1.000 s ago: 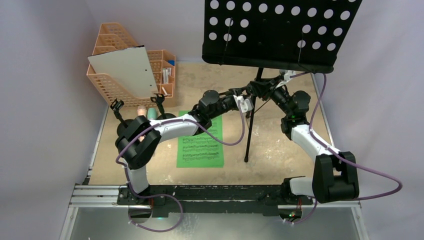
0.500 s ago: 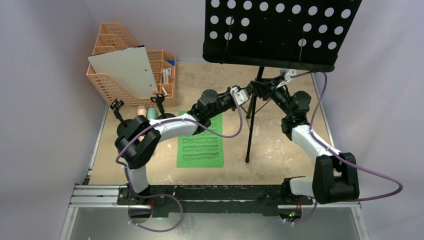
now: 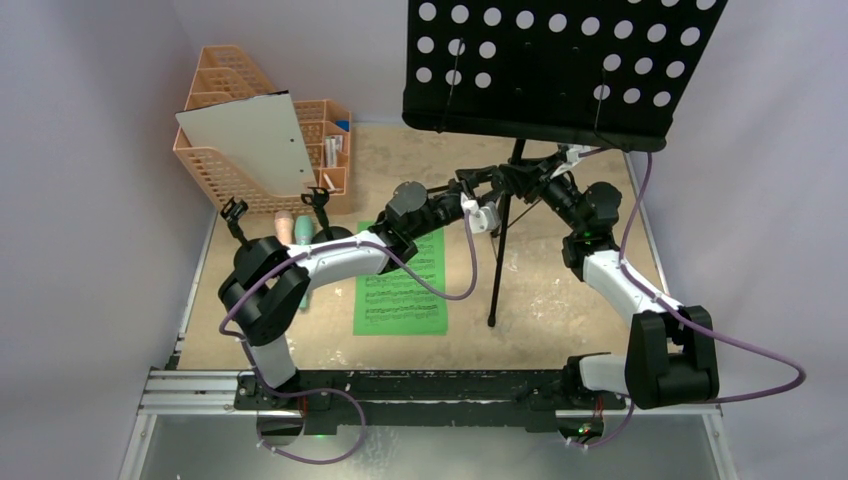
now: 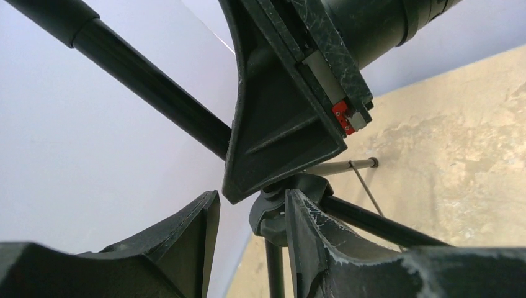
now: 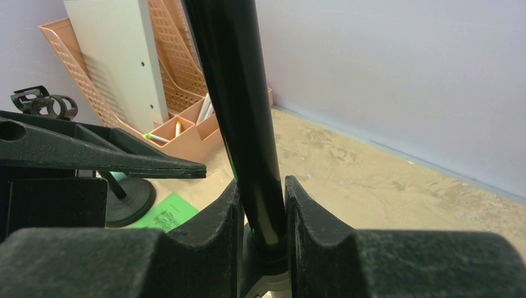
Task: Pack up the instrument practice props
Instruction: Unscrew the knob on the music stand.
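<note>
The black hole-punched music desk (image 3: 560, 70) stands on its pole (image 3: 505, 230) and tripod legs at the back right. My right gripper (image 3: 522, 180) (image 5: 262, 208) is shut on the pole (image 5: 232, 93). My left gripper (image 3: 487, 190) (image 4: 251, 198) is open just left of it. Its jaws hold nothing, and the tripod hub (image 4: 273, 211) lies just beyond one fingertip. A green sheet-music page (image 3: 400, 285) lies flat on the table. Pink (image 3: 285, 228) and mint (image 3: 303, 232) toy microphones lie by two black holders (image 3: 235, 212) (image 3: 320, 200).
An orange mesh file organizer (image 3: 225, 170) stands at the back left with a grey-white board (image 3: 250, 140) leaning in it. The desk's near edge lies just behind both wrists. One tripod leg (image 3: 495, 290) reaches toward the near edge beside the green page.
My left gripper has opened and drawn back slightly to the left of the pole. The right gripper keeps its hold, and the music desk has shifted only a little.
</note>
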### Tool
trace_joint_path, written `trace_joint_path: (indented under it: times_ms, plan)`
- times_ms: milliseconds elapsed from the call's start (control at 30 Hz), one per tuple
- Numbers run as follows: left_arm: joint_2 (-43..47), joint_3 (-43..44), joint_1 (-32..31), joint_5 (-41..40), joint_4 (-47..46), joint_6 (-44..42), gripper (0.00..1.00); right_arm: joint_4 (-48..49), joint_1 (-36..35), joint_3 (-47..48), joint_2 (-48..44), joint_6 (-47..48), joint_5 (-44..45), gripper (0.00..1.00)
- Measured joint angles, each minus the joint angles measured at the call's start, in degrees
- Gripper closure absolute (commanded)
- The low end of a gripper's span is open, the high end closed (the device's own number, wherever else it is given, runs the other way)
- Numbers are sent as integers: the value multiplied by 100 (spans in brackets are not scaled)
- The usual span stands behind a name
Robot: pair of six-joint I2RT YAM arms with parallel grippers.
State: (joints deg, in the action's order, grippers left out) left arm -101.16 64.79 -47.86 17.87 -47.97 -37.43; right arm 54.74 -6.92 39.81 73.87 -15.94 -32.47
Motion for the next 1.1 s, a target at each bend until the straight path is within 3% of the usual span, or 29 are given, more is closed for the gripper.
trace_joint_path:
  times_ms: [433,1000,1100]
  plan:
    - [11,2,-2,170,1047,-1611,53,-2,0,0,0,15,-13,100]
    - [-199,411,-20,55,1362,-2415,57,-2,0,0,0,15,-20,100]
    - [-260,461,-24,22,1392,-2481,62,0,0,0,0,15,-22,100]
